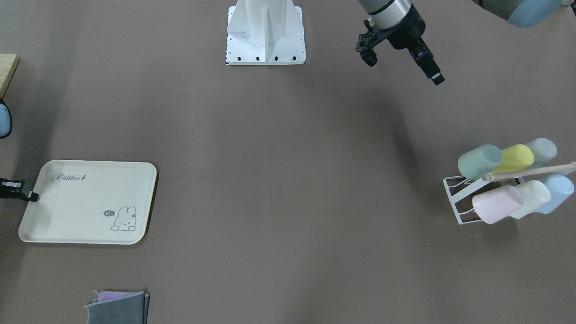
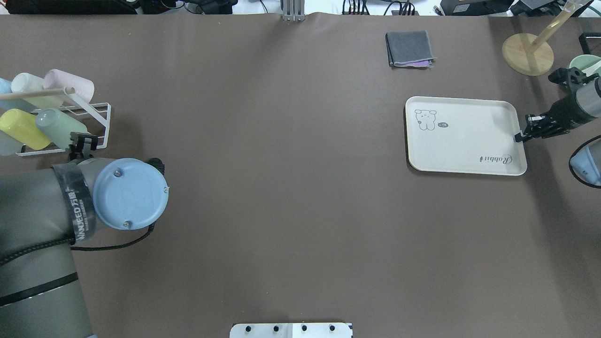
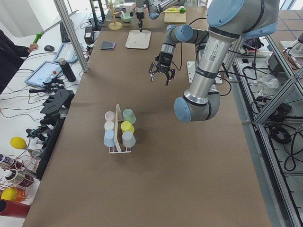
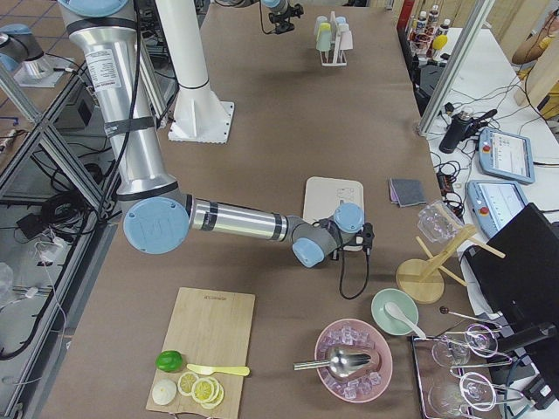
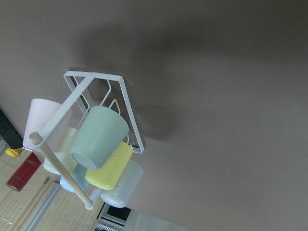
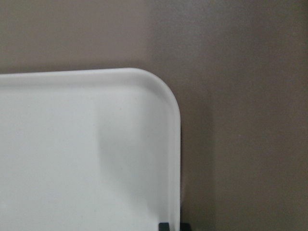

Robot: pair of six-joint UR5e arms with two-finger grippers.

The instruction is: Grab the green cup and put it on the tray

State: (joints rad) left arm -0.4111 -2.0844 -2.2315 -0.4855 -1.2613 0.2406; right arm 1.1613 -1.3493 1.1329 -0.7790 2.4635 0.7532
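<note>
While your left gripper (image 3: 159,81) hangs above the table (image 1: 288,180) with its fingers spread apart, the green cup (image 1: 479,161) sits mouth-down and leaning on the white wire rack (image 1: 454,202) near the table's left end. You'll find it at the end of the rack's robot-side row, the end nearest the table's middle, touching the yellow cup (image 1: 515,158), with the grey-blue cup (image 1: 542,150) further along; across the wooden handle rod (image 1: 531,171) the pink cup (image 1: 495,204), the cream cup (image 1: 535,195) and the blue cup (image 1: 558,191) fill the other row. The left gripper is well apart from the green cup, higher than it and on the robot's side of the rack; its wrist view catches the cup low and to the left. Between rack and tray (image 2: 465,141) you have a wide stretch of brown tabletop; the white pillar's base plate (image 1: 265,49) sits at the near edge, midway along. The tray lies flat in the table's right half, and your right gripper (image 2: 519,137) is at its short edge beside the "Rabbit" script; the tips are close together astride the rim and appear clamped on it. Beyond the tray, toward the far edge, lies a folded grey cloth (image 2: 409,48), apart from the tray; a round wooden stand (image 2: 528,54) sits near the far right corner.
</note>
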